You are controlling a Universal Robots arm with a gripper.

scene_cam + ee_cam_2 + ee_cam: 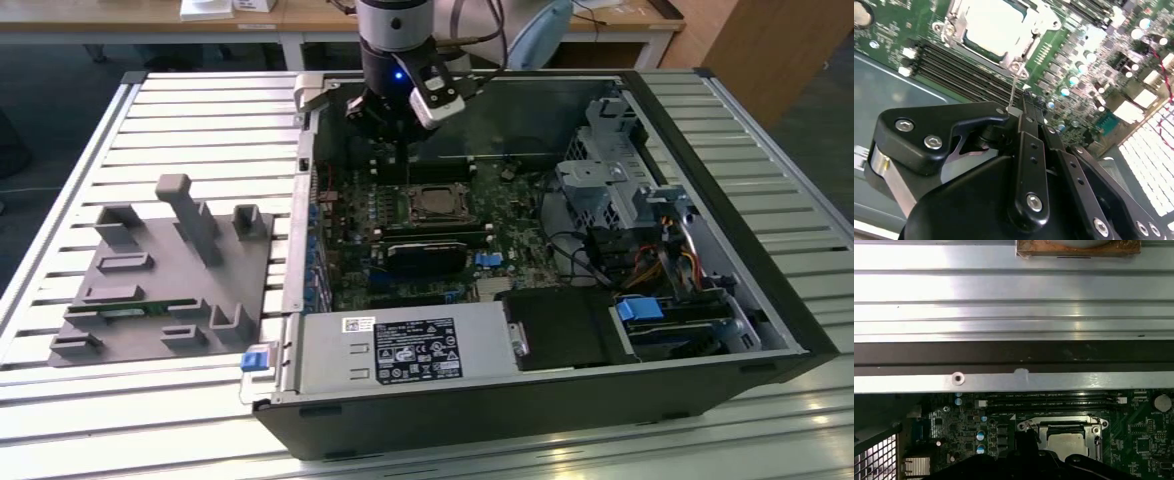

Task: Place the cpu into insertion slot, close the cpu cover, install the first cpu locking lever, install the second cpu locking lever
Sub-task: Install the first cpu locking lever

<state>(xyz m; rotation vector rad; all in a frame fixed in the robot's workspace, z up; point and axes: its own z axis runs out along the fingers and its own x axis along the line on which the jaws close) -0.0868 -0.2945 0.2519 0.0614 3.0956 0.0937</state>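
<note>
Hanging from the arm in the exterior view, the pincer (402, 150) is hovering just above the insertion slot (434, 203) on the green motherboard (400, 285) inside an open computer case (727, 200). The case is lying on a slatted metal table (200, 110). A grey moulded fixture (160, 270) is resting on the same table toward the exterior view's left, apart from the case. In the second wrist view the cpu (989, 25) is sitting in the slot, its pale top showing through the cut-out of the cpu cover (954, 22), which is lying flat over it. A thin wire locking lever (1014, 87) is standing up from a corner of the socket frame and meeting the tip of the pincer (1024, 107). The pincer's fingers are lying drawn together with no gap showing between them. Whether they are clamping the wire or only pressing against it cannot be told. Long black memory slots (954, 65) are lying just beside the socket. In the first wrist view the cpu (1069, 442) is showing pale inside the silvery cpu cover (1059, 420), the dark pincer (1026, 440) is standing just beside the socket, and the case's metal rim (1079, 382) is lying beyond the board.
</note>
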